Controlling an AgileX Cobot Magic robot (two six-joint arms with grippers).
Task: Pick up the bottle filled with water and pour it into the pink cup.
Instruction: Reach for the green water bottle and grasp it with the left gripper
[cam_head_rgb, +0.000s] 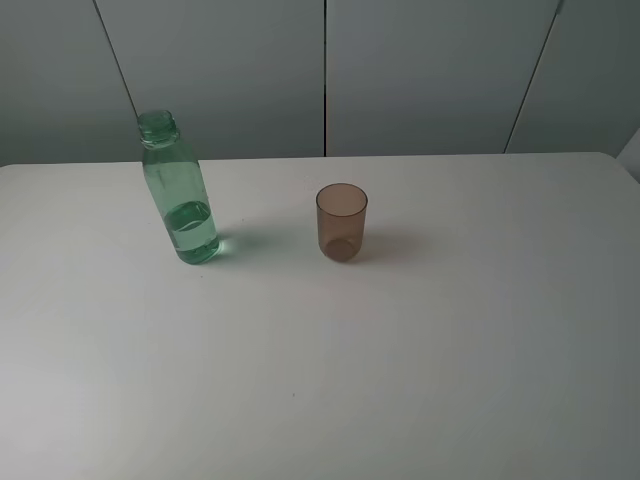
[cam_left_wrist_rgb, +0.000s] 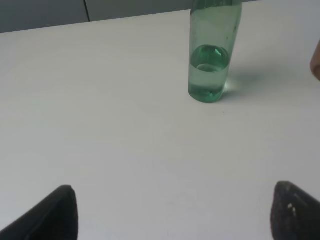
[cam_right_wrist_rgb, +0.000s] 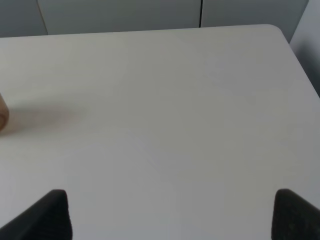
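Observation:
The green transparent bottle stands upright and uncapped on the left of the white table, water filling its lower part. The pink cup stands upright and looks empty, to the bottle's right near the table's middle. Neither arm shows in the exterior high view. In the left wrist view my left gripper is open, its dark fingertips wide apart, with the bottle ahead of it and apart from it. My right gripper is open too, over bare table, with only a sliver of the cup at the frame's edge.
A grey panelled wall rises behind the table's far edge. The table's rounded far right corner shows in the right wrist view.

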